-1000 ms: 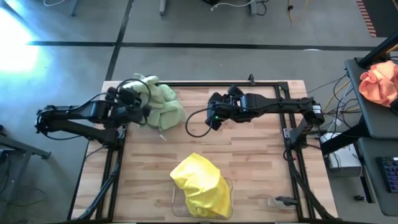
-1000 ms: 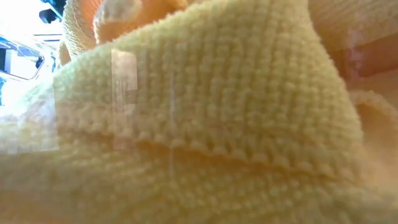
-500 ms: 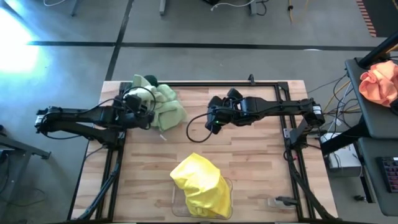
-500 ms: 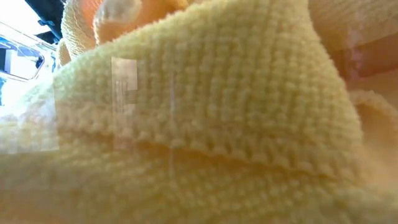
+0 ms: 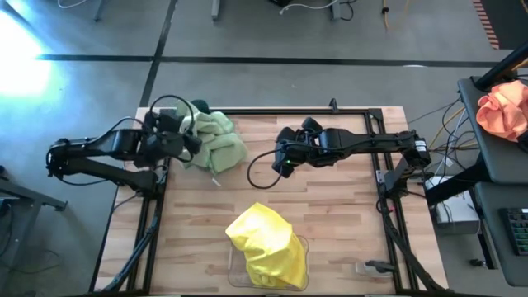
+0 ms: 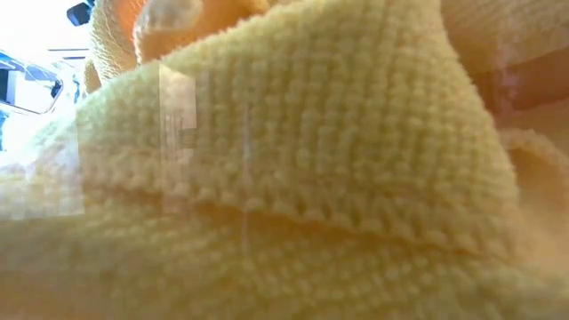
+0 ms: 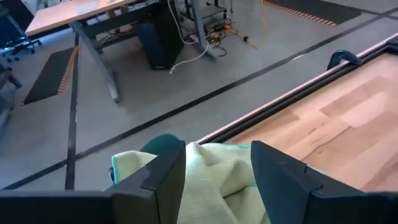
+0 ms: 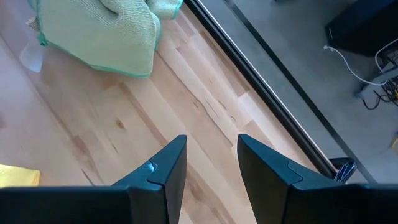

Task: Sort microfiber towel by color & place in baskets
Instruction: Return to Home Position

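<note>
Pale green microfiber towels lie heaped at the table's far left, over a dark teal basket whose rim peeks out behind them. My left gripper stands open at the heap's left side; its wrist view shows green towel and teal rim past the fingers. Bright yellow towels are piled in the clear basket at the near edge and fill the low view. My right gripper hovers open over bare wood near the table's middle. My left gripper's open fingers stand on either side of a fold of the green heap, coming level from the table's left. Whether they touch the cloth I cannot tell.
A black frame rail runs along the table's far edge and sides. A dark cable loop hangs under the right arm. An orange-pink cloth bundle lies on a side stand beyond the right edge. Bare wood lies on the right.
My left gripper has drawn back a little toward the table's left and far edge at the green heap. The heap has sunk lower and tighter, and the teal rim behind it shows more.
</note>
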`<state>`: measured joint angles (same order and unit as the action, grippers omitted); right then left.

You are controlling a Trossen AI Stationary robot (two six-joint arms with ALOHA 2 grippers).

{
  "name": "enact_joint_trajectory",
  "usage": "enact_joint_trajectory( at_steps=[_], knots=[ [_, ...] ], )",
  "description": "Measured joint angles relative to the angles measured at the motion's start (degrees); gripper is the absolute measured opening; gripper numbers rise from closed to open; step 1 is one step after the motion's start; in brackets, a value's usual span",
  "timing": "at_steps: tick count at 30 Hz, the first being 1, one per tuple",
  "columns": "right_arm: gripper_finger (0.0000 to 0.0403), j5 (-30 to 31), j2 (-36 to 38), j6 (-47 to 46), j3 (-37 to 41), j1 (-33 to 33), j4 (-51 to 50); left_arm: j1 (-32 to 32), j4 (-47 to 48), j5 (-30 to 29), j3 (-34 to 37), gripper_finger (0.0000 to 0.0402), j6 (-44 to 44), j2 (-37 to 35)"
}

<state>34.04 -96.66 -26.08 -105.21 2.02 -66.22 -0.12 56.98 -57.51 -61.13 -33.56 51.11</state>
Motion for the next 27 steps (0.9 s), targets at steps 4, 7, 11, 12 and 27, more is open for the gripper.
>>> enact_joint_trajectory(
  at_steps=[4,7,11,12,27],
  knots=[
    [0.0137,0.0,0.0,-0.4,0.0,0.0,-1.4,0.0,1.5,0.1,-0.8,0.0169,0.1,-0.1],
    [0.0137,0.0,0.0,-0.5,0.0,0.1,-1.6,0.0,1.6,5.6,-0.7,0.017,-1.6,-0.1],
    [0.0137,-0.1,0.0,-0.5,0.0,0.5,-1.6,-0.3,1.5,20.2,-0.3,0.017,-5.3,1.0],
    [0.0137,-0.4,0.0,-0.5,0.0,0.7,-1.6,-0.6,1.5,23.3,-0.2,0.017,-6.4,1.6],
    [0.0137,-3.8,0.1,3.2,0.0,5.1,-1.0,-14.7,-12.4,19.9,-7.6,0.017,7.6,13.4]
  ],
)
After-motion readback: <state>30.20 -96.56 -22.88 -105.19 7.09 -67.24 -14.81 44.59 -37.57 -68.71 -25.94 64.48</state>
